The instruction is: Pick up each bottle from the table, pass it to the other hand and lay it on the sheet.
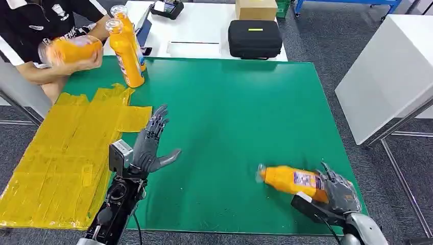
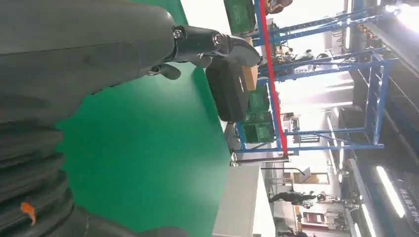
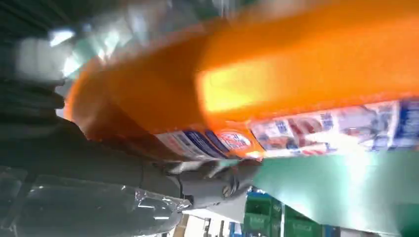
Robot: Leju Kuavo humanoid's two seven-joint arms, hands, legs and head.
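Note:
An orange bottle (image 1: 293, 180) lies tilted near the table's front right, cap pointing left, and my right hand (image 1: 338, 194) grips its base end. The right wrist view has the same bottle (image 3: 276, 84) large and blurred, with its printed label above my finger (image 3: 217, 185). My left hand (image 1: 151, 144) hovers open over the green mat (image 1: 230, 122), fingers spread, just right of the yellow sheet (image 1: 61, 158). Two orange bottles (image 1: 126, 48) stand upright at the back left. A person at the back left holds another orange bottle (image 1: 71, 50) in both hands.
A black case (image 1: 254, 38), a cardboard box (image 1: 256, 8) and a small device (image 1: 167, 8) sit on the white table behind the mat. A second white table (image 1: 388, 71) stands to the right. The left wrist view looks past my left hand (image 2: 84, 54) across the mat to blue racks.

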